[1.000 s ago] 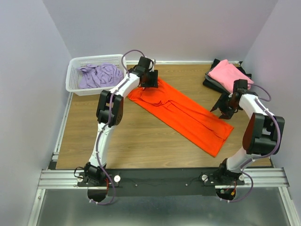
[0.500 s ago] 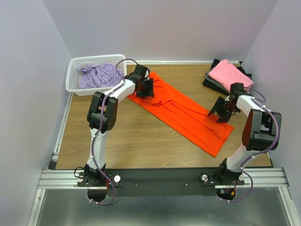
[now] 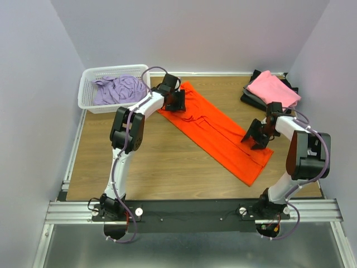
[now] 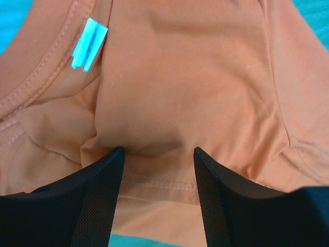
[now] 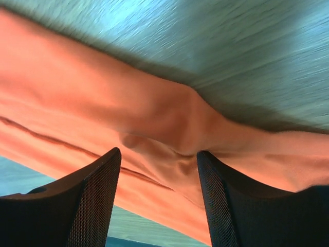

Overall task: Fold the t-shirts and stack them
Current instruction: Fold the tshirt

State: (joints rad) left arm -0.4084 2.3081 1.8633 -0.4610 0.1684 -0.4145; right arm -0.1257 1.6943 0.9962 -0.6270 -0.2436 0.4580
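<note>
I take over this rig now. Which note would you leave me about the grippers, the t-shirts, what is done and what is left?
Left gripper: open, tips down on the collar end of the orange shirt.
Right gripper: open, tips on its hem end, cloth puckered in the gap.
Orange shirt: a narrow strip, lying diagonally.
Pink shirt: folded on the dark shirts, far right.
Lavender shirt: crumpled in the basket.
Done: orange folded lengthwise.
Left: fold orange across, stack it; then lavender.

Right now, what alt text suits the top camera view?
An orange t-shirt, folded into a long strip, lies diagonally on the wooden table; the left hand is at its far end, the right hand toward its near end.
</note>
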